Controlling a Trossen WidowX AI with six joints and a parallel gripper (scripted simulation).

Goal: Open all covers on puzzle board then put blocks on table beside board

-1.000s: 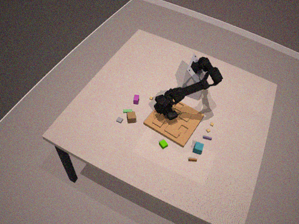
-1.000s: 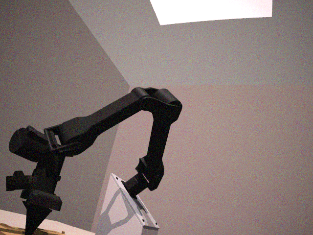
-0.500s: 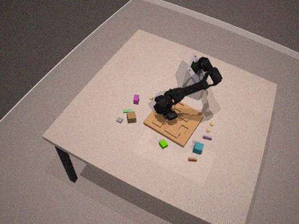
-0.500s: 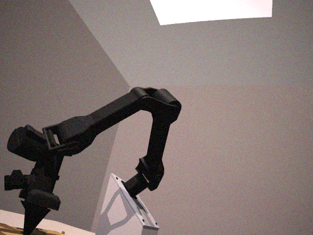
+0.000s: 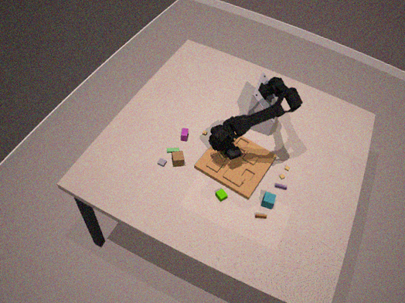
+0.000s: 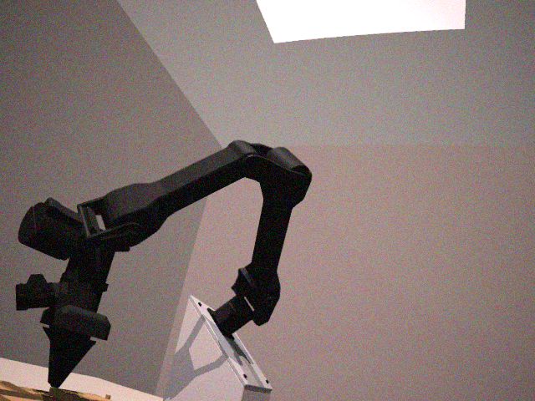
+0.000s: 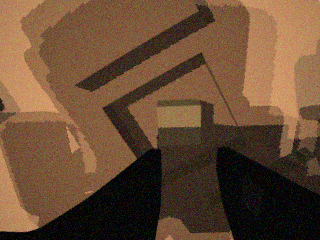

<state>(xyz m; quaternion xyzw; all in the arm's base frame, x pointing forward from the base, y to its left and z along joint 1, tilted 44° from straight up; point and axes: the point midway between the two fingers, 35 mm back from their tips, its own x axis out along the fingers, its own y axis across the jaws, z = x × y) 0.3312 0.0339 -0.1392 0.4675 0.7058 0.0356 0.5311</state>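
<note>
Wooden board (image 5: 262,168) (image 6: 21,393) (image 7: 285,65): finished covers and blocks unclear — work likely remains; gripper (image 5: 232,153) (image 6: 54,385) (image 7: 188,159), narrowly parted, at eleven o'clock by a knob (image 7: 179,116).

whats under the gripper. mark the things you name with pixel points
Under the gripper (image 6: 55,385) (image 7: 188,159) is the wooden puzzle board (image 5: 253,189), with a small yellowish block-like piece (image 7: 179,116); the arm hides part of the board from above.
</note>
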